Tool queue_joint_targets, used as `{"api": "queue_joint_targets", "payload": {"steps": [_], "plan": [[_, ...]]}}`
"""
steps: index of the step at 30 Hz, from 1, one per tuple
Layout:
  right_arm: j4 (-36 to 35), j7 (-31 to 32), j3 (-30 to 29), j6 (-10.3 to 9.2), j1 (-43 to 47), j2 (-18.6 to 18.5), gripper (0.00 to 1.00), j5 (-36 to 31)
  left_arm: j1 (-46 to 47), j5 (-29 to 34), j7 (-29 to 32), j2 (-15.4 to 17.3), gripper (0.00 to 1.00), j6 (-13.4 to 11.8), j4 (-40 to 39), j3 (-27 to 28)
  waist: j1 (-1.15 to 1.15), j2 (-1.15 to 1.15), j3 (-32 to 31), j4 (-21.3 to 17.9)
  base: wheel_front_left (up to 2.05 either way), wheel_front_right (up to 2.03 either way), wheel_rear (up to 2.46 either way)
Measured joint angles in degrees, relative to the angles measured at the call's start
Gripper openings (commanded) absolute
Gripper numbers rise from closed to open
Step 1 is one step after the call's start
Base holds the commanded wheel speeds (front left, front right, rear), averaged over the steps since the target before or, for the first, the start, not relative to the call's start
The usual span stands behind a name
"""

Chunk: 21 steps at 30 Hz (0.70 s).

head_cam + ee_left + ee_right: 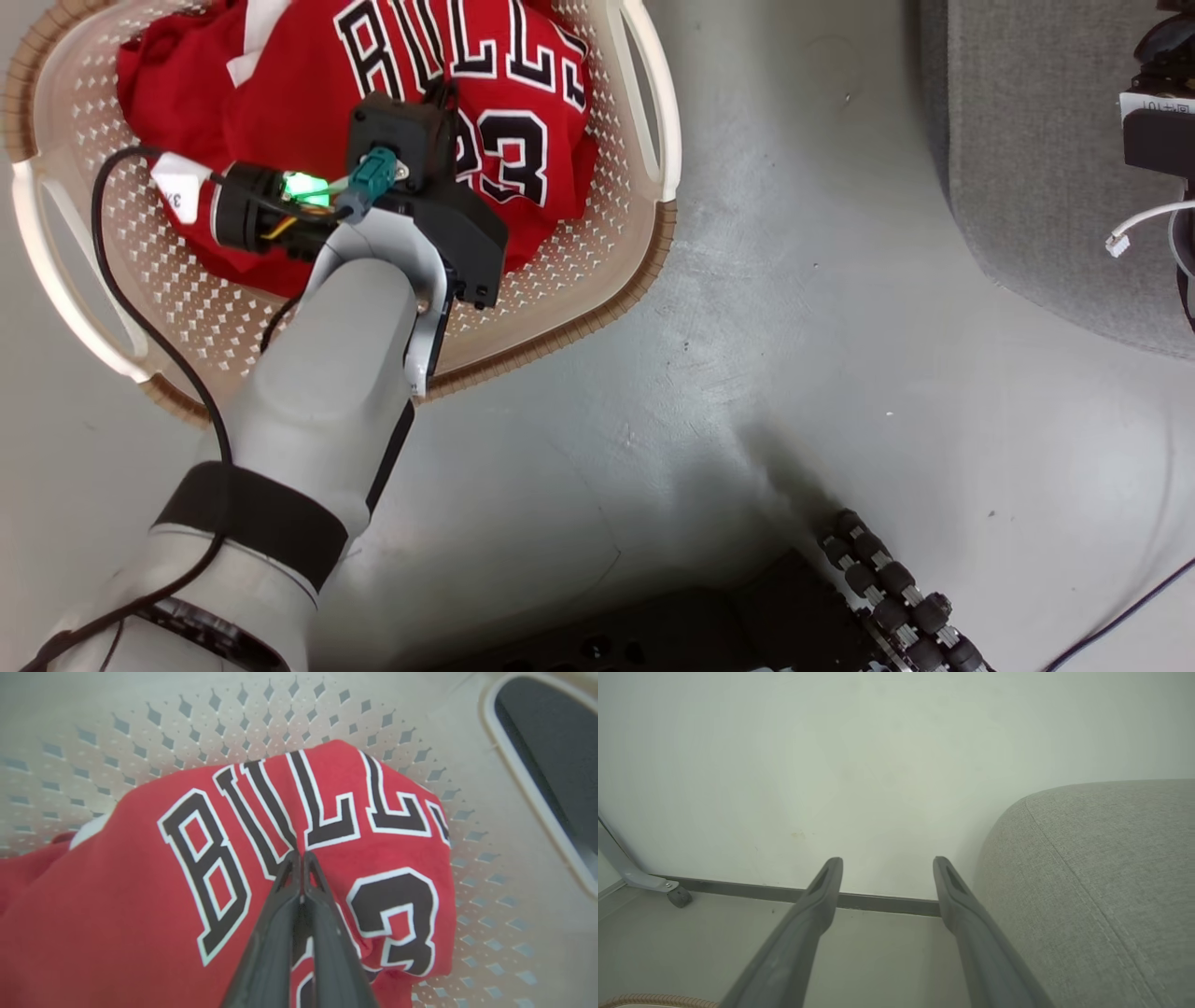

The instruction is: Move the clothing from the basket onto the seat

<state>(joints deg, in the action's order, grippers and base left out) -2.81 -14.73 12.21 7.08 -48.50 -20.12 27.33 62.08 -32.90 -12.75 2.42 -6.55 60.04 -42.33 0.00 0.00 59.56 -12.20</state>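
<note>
The clothing (308,84) is a red heap in the cream basket (644,271) at the upper left of the head view, topped by a jersey lettered "BULLS 23" (196,858). My left arm reaches down into the basket over the heap. In the left wrist view my left gripper (302,857) is shut, its tips pressed together on a gathered fold of the jersey between the letters. The grey seat (1027,168) lies at the upper right, apart from the basket. My right gripper (887,868) stands open in the air beside the seat's (1101,896) rounded corner, holding nothing.
Grey floor (794,327) separates basket and seat. The robot's dark base with rollers (887,597) sits at the bottom. Dark hardware and a white cable (1144,224) hang over the seat's right edge. A pale wall with a grey skirting (738,889) and a castor (677,898) stand ahead of the right gripper.
</note>
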Motion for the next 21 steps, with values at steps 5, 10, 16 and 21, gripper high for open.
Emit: {"api": "queue_joint_targets", "payload": {"steps": [5,10,16,21], "plan": [[2.13,0.00,-0.01,0.00,0.27,-0.07,1.00,0.96,-1.92,-0.87,-0.49,-0.02,0.00,0.00,0.65,-1.60,0.00,0.00,-1.85,0.23,0.00,0.00,0.00],[4.26,0.00,0.65,0.00,1.48,-0.32,1.00,0.96,-4.66,-2.65,-0.99,0.01,0.00,0.00,0.21,-2.02,0.00,0.00,-4.20,0.79,0.00,0.00,0.00],[6.23,0.01,2.23,0.00,1.66,-0.63,1.00,0.96,-6.17,-4.50,-1.24,-0.01,0.00,0.00,-1.79,-2.04,0.00,0.00,-6.89,1.76,0.00,0.00,0.00],[8.94,0.00,2.71,0.00,2.72,-0.99,1.00,0.96,-8.58,-6.88,-1.53,-0.01,0.00,0.00,-3.71,-2.67,0.00,0.00,-10.06,3.02,0.00,0.00,0.00]]}}
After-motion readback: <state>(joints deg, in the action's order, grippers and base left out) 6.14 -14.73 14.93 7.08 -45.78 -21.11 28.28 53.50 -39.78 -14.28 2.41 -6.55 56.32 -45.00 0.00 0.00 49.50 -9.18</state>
